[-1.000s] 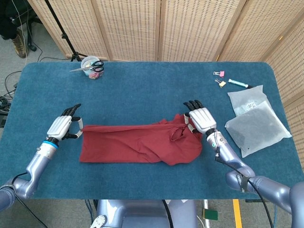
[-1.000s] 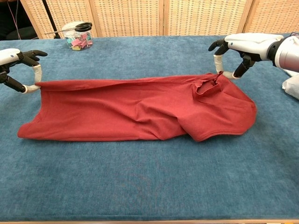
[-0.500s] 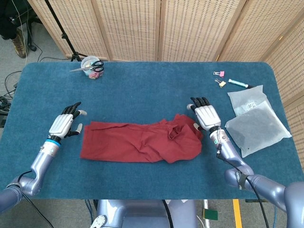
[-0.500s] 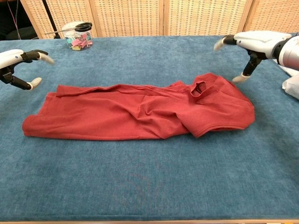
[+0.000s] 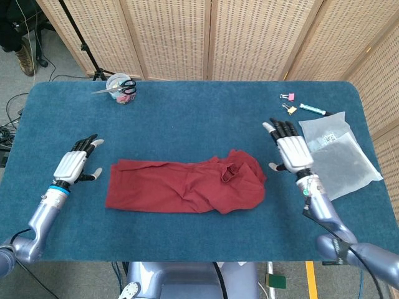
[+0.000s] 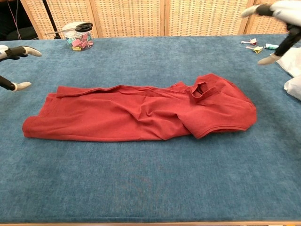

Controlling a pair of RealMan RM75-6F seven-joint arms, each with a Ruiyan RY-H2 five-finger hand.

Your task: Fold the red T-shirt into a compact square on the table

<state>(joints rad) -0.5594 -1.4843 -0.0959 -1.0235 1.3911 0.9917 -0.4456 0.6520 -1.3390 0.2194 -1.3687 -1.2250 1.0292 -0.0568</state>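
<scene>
red t-shirt (image 5: 187, 186) lies folded into a long band across the middle of the blue bench (image 5: 187, 118). left hand (image 5: 73, 166) and right hand (image 5: 291, 152), fingers spread and empty, flank it without touching.

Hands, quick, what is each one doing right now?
Left hand: open, holding nothing, clear of the red T-shirt.
Right hand: open, holding nothing.
</scene>
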